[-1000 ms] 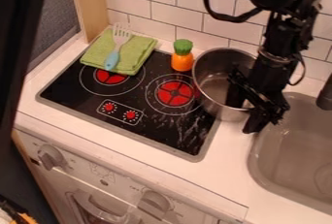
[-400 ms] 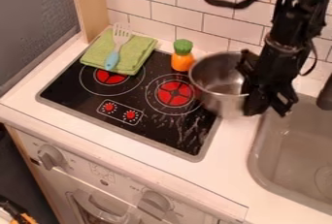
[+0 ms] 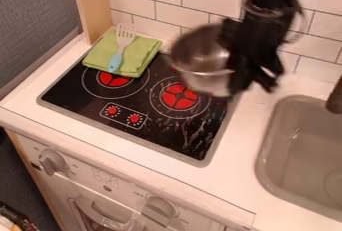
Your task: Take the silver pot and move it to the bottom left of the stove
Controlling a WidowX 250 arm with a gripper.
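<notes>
I am finding no words or numbers I can read. Tiny marks are ringing the two red dials (image 3: pixel 113 110) near the front edge of the stove (image 3: pixel 163 131), and faint print is showing on the white front panel (image 3: pixel 127 184), too small to tell.

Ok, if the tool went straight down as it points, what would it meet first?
Probably the stove near its right edge, the pot the tool holds touching first; depth is unclear.

The stove (image 3: pixel 163 134) lies open in front, towel (image 3: pixel 145 51) and seemingly pot (image 3: pixel 206 81) obstructing behind.
</notes>
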